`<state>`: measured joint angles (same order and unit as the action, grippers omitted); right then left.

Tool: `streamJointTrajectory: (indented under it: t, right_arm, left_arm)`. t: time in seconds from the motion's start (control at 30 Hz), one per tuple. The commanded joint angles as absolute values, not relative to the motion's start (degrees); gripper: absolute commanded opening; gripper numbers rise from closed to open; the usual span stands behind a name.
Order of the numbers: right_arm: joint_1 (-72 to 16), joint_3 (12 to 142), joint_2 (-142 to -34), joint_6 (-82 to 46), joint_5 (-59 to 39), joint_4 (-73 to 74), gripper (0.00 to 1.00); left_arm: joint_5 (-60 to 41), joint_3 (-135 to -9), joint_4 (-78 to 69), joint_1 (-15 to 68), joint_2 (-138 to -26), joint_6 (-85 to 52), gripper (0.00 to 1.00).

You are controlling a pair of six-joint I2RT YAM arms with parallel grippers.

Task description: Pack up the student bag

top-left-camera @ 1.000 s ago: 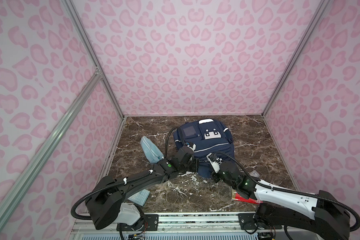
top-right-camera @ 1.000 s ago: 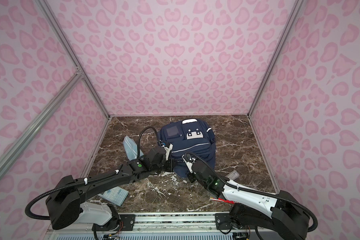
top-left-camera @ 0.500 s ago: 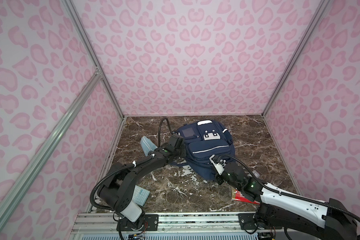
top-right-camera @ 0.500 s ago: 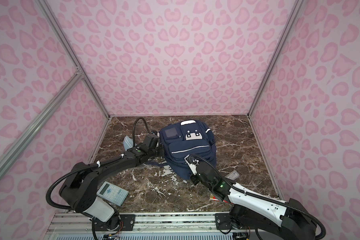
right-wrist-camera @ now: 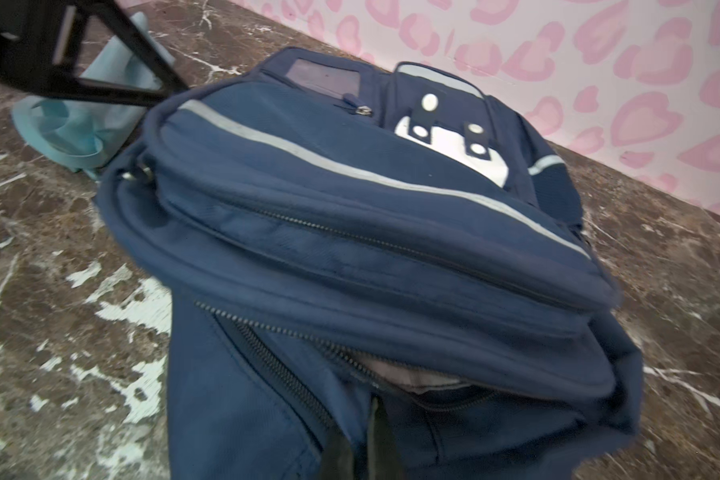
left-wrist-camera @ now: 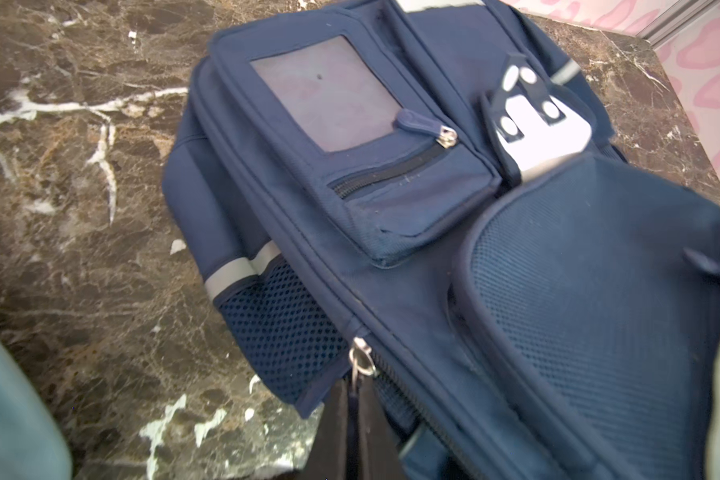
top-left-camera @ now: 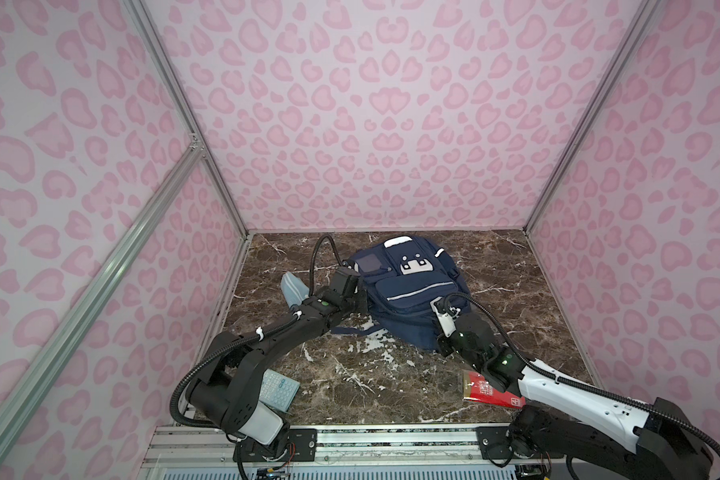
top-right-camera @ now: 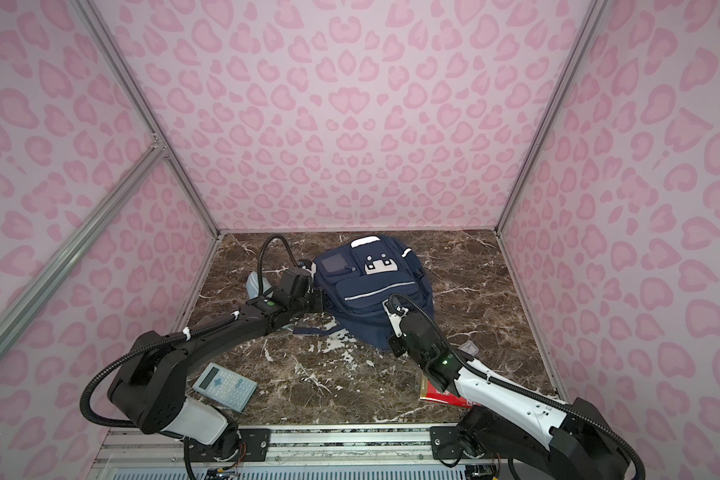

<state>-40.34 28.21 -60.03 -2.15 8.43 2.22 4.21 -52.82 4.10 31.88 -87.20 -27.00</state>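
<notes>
Lying front-up toward the back of the dark marble counter (top-left-camera: 371, 386), the student bag (top-left-camera: 408, 291) shows whole in both top views, its grey window pocket (top-left-camera: 368, 264) and white patch (top-left-camera: 414, 266) at the far end. Those views also hold what the wrist cameras miss. A calculator (top-right-camera: 225, 386) lies at the front left by the left arm (top-left-camera: 267, 345), and a red booklet (top-left-camera: 485, 392) lies at the front right, partly under the right arm (top-left-camera: 578, 399). A small card (top-right-camera: 468, 347) sits just beyond the booklet. A light-blue pouch (top-left-camera: 294, 289) lies just beside the bag's left side.

The left wrist view gives detail the top views cannot. There the left tool (left-wrist-camera: 356, 401) is clenched on the zip pull (left-wrist-camera: 359, 357) at the bag's side, next to the mesh pocket (left-wrist-camera: 283, 328). The pull's blue tab is pinched between the dark fingers (left-wrist-camera: 333, 428). From above, this tool sits against the bag's left edge.

Only the right wrist view shows the main zip (right-wrist-camera: 275, 365) parted at the bag's near end, with pale lining (right-wrist-camera: 412, 378) in the gap. The right tool (right-wrist-camera: 366, 440) is clenched there, touching the navy fabric just beside that opening. Whether any cloth is caught in it cannot be told. In both top views this tool meets the bag's near right corner, so the bag lies between the two tools.
</notes>
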Motion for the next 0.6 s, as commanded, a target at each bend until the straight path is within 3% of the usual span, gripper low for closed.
streamJointTrajectory:
  t: [0.0, 0.17, 0.23, 0.3, 0.33, 0.37, 0.4, 0.47, 0.57]
  right_arm:
    - [-37.1, 30.0, -61.9, -5.5, 12.2, -1.1, 0.00]
    - [-33.8, 35.1, -66.5, -4.7, 9.0, -6.1, 0.01]
    - [-33.8, 35.7, -66.5, -4.9, 7.6, -6.7, 0.09]
    - [-33.8, 34.8, -65.2, -5.3, 2.9, -5.8, 0.54]
    - [-34.3, 34.7, -64.4, -7.1, 1.7, -6.1, 0.71]
    - [-35.2, 34.9, -63.8, -8.8, 1.3, -7.1, 0.92]
    - [-36.3, 35.5, -63.1, -10.0, 1.5, -8.3, 0.98]
    - [-39.9, 36.7, -62.1, -12.1, 4.0, -10.7, 0.99]
    - [-45.8, 36.9, -62.3, -16.9, 6.2, -5.6, 0.99]
  left_arm:
    - [12.1, -50.0, 3.5, 31.0, -84.9, -28.4, 0.03]
    - [1.3, -46.3, -2.1, 32.2, -82.3, -30.5, 0.03]
    - [2.0, -46.4, -0.9, 33.2, -81.2, -31.0, 0.07]
    - [3.0, -47.1, 1.2, 33.2, -80.3, -31.2, 0.22]
    - [3.6, -47.5, 2.5, 33.2, -79.5, -30.9, 0.34]
    - [4.7, -47.7, 3.8, 33.2, -78.5, -30.8, 0.53]
    - [5.8, -47.7, 4.9, 33.2, -77.3, -31.0, 0.67]
    - [8.2, -47.7, 7.9, 33.2, -73.6, -31.9, 0.91]
    - [10.3, -46.6, 11.4, 33.1, -65.7, -32.8, 0.99]
